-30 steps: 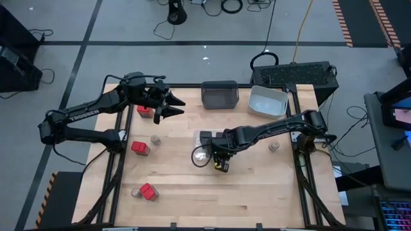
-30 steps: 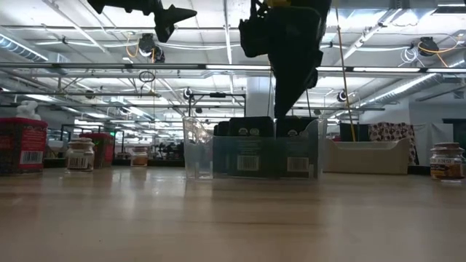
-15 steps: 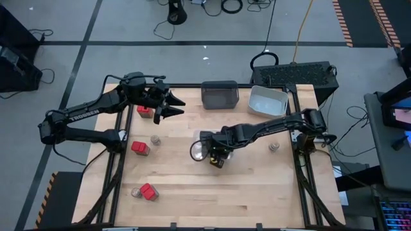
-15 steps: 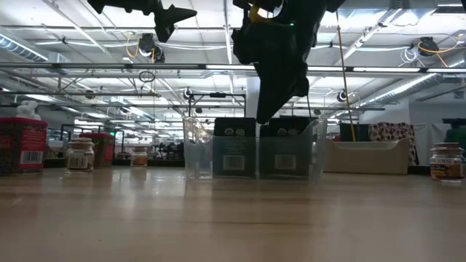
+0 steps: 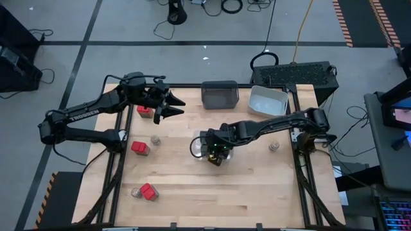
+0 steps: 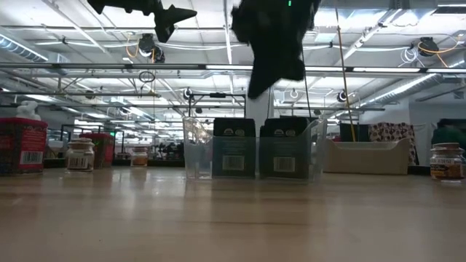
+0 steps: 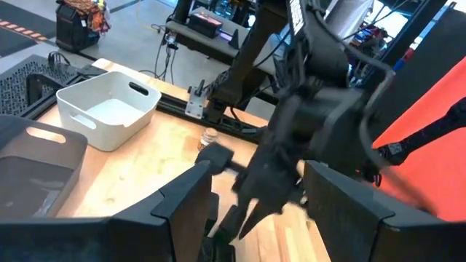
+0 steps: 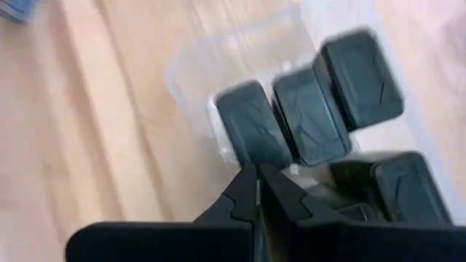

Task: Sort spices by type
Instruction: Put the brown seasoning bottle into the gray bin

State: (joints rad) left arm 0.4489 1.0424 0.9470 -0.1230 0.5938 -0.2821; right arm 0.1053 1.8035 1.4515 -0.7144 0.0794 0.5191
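My right end effector (image 5: 216,154), closed and empty, hangs above the clear bin (image 5: 200,137) holding the dark spice boxes (image 8: 302,116). A second ago it sat lower. My left end effector (image 5: 168,106), open, hovers nearer the red-topped boxes (image 5: 140,147) and tan-lidded jar (image 5: 155,139) on the tabletop (image 5: 257,186).

This is looking like a robotics lab or industrial workshop. A wooden tabletop (image 5: 212,186) is sitting in a black metal frame on a grey concrete floor (image 5: 192,25) marked with tape lines, cables (image 5: 231,6) are trailing across it, and exposed ceiling pipes (image 6: 109,67) and strip lights are running overhead in a large open hall.
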